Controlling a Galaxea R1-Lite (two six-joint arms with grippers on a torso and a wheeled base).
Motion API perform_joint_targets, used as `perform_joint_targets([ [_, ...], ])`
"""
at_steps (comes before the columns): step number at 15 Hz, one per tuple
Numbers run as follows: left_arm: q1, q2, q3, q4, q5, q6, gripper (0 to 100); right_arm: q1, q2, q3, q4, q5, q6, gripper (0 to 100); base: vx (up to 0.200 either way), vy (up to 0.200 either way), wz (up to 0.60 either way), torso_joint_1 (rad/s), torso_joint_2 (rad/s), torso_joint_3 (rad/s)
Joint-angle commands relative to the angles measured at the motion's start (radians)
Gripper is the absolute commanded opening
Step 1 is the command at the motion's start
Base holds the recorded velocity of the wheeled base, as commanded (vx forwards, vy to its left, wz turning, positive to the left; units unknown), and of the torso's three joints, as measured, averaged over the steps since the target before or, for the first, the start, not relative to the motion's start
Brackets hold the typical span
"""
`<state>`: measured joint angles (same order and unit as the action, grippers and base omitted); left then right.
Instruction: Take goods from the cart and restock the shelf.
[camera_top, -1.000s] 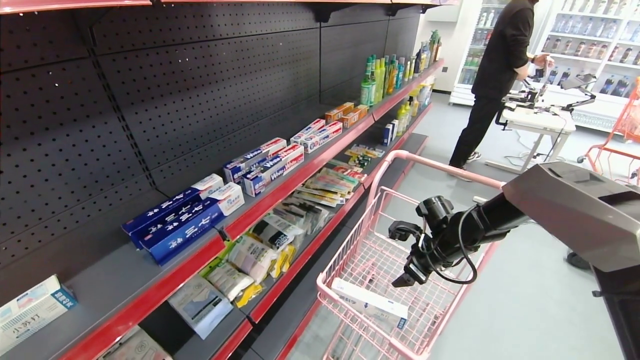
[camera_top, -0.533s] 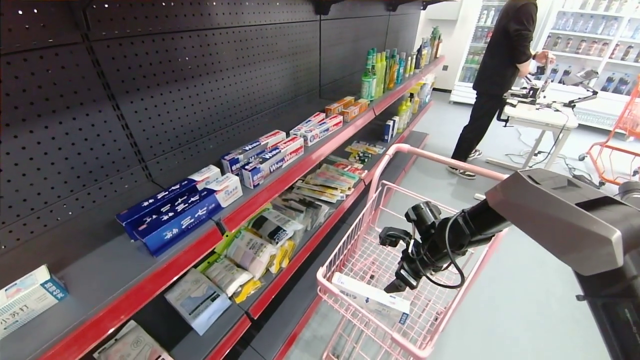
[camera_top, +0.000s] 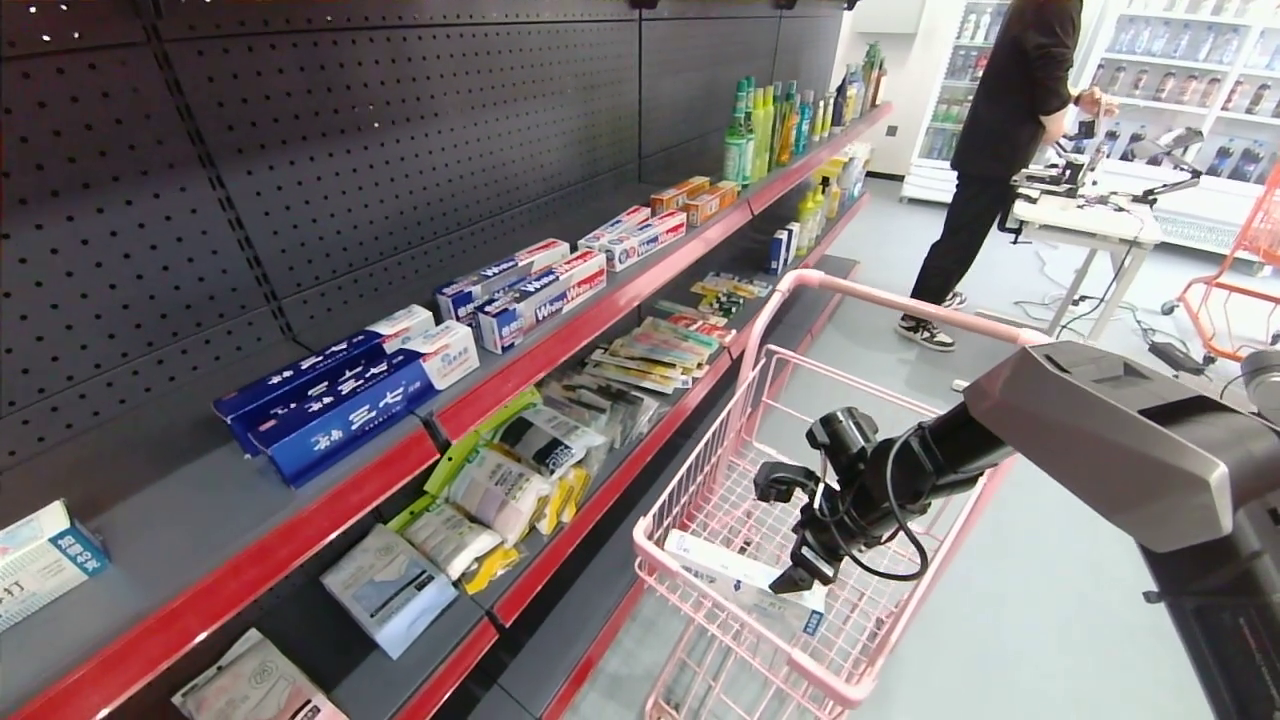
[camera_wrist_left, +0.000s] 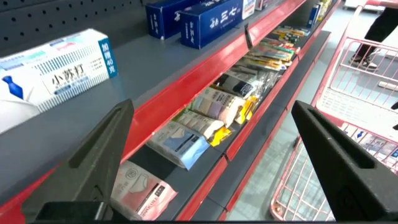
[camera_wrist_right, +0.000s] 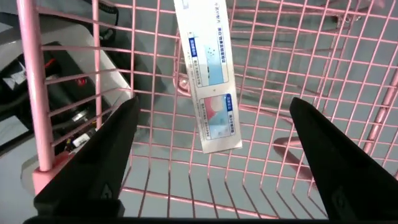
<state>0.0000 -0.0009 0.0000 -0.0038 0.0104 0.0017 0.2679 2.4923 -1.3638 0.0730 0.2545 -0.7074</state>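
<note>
**Fig.** R arm over cart, L arm at shelf.

- **R arm:** My R gripper (camera_top: 797, 572) hangs inside the pink cart (camera_top: 900, 308), just above a long white box (camera_top: 742, 590) lying flat on the wire floor. Jaws are spread wide. In the wrist view the box (camera_wrist_right: 208, 74) shows between them, untouched.
- **Box label:** blue text blocks on white, plus a red-and-blue picture panel at one end.
- **L arm:** My L gripper (camera_wrist_left: 212, 104) faces the shelf (camera_wrist_left: 186, 87). Jaws also spread, gripping nothing.
- **Top tier:** white carton (camera_wrist_left: 56, 71) w/ blue lettering nearest me; blue cartons (camera_wrist_left: 199, 15) w/ white lettering further along.
- **Lower tier:** flat packets (camera_wrist_left: 205, 112), overlapping.
</note>
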Motion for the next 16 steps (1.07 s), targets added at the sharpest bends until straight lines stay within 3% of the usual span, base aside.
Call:
perform_joint_targets([
  [1, 0.000, 0.001, 0.000, -0.001, 0.000, 0.000, 100, -0.007, -0.004, -0.003, -0.001, 0.000, -0.023, 100, 0.000, 0.000, 0.00, -0.168, 0.35, 0.198],
  [11, 0.000, 0.001, 0.000, -0.001, 0.000, 0.000, 100, -0.021, -0.006, -0.032, -0.002, 0.005, -0.063, 100, 0.000, 0.000, 0.00, -0.185, 0.42, 0.232],
  [16, 0.000, 0.001, 0.000, -0.001, 0.000, 0.000, 100, -0.021, 0.002, -0.051, -0.004, 0.012, -0.050, 100, 0.000, 0.000, 0.00, -0.046, 0.11, 0.057],
])
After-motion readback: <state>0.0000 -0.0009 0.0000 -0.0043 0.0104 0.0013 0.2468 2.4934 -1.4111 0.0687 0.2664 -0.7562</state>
